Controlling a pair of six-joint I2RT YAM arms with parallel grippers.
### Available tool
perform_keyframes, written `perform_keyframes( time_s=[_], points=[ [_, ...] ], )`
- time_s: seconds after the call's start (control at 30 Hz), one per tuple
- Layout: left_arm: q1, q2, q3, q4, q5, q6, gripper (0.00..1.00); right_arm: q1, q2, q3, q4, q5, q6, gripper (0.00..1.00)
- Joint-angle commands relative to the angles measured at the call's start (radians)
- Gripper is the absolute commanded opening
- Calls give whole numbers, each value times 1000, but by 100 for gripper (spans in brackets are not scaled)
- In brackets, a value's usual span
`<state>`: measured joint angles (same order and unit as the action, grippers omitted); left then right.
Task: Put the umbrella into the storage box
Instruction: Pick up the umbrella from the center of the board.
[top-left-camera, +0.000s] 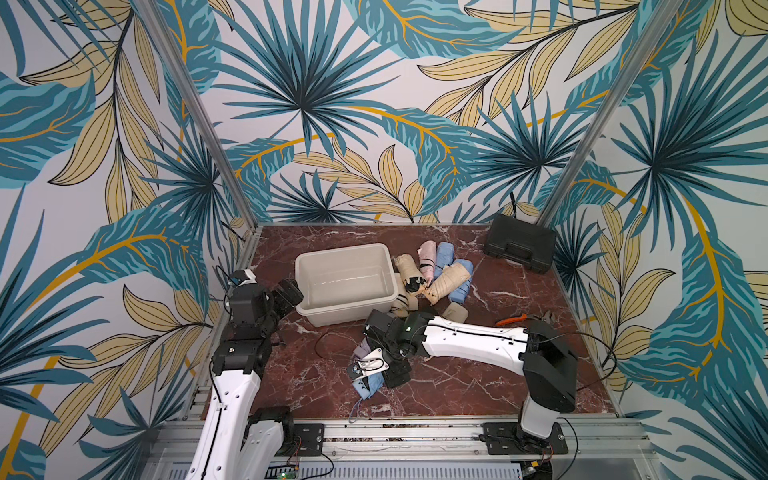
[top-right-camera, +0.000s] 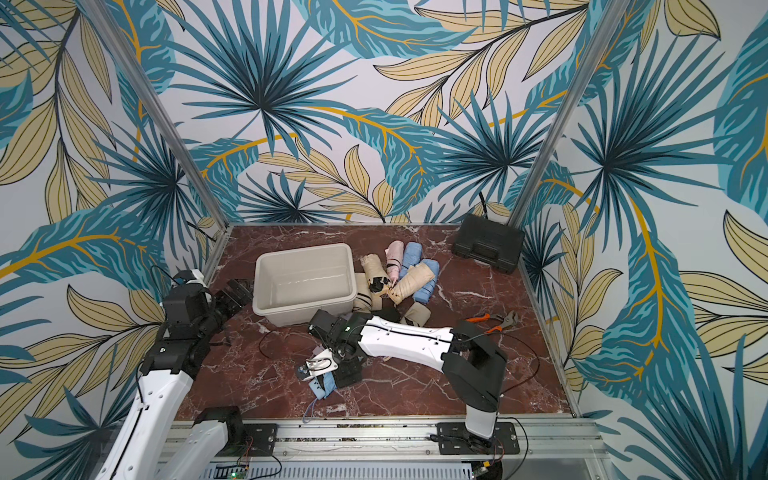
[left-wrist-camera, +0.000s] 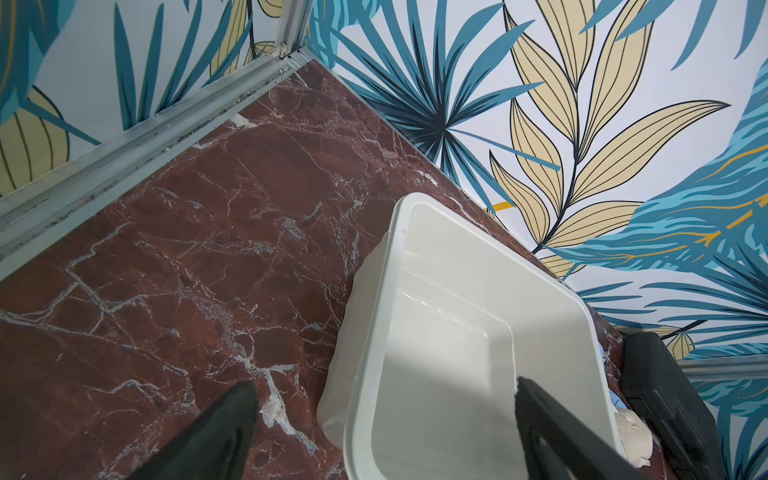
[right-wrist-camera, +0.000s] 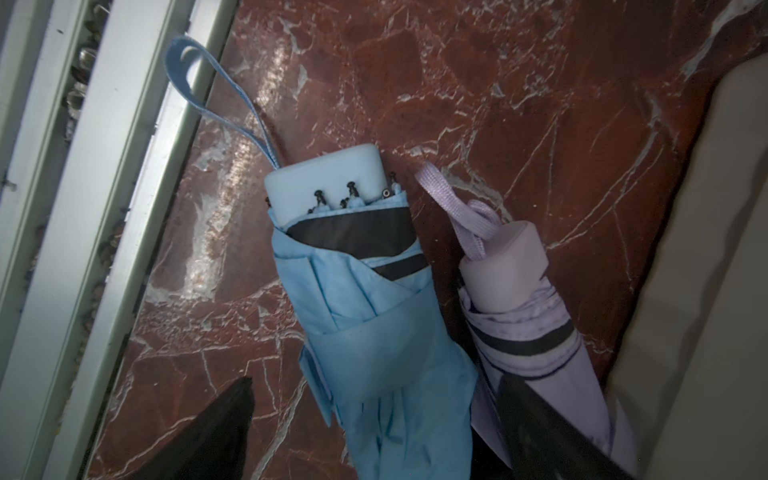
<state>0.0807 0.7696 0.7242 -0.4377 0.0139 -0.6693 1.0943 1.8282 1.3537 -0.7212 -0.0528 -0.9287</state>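
The off-white storage box (top-left-camera: 345, 266) (top-right-camera: 305, 266) stands empty at the middle left of the red marble table. My left gripper (top-left-camera: 291, 295) (left-wrist-camera: 382, 415) is open at the box's left end; in its wrist view one finger is over the table and the other over the box (left-wrist-camera: 457, 257) interior, with the rim between them. A folded light blue umbrella (right-wrist-camera: 374, 332) (top-left-camera: 368, 384) lies near the table's front. My right gripper (right-wrist-camera: 380, 415) (top-left-camera: 374, 370) is open and straddles it, with a gap at one finger. A lilac umbrella (right-wrist-camera: 523, 324) lies alongside, partly under the other finger.
A pile of several folded umbrellas (top-left-camera: 436, 274), beige, pink and blue, lies right of the box. A black hard case (top-left-camera: 519, 243) leans in the back right corner. Orange-handled pliers (top-left-camera: 513, 320) lie behind the right arm. A black cable loop (top-left-camera: 328, 345) lies before the box.
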Motion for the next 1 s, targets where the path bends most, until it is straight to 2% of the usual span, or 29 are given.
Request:
perform_keyframes(
  time_s=[0.0,0.27,0.7,0.8,0.97],
  points=[
    [9,-29,-7,17,-9,20,100,10,41,28,-51,70,-34,94],
    [10,-34,-6,17,-4,43,100,21,116,68,-63,100,-52,92],
    [9,-32,-8,23,0,46,100,32,218,101,-89,88,-22,81],
    [10,-27,-12,25,0,50,100,33,233,102,-89,88,-16,76],
    [9,-24,-11,17,-5,56,100,33,222,112,-92,85,-15,61]
  ],
)
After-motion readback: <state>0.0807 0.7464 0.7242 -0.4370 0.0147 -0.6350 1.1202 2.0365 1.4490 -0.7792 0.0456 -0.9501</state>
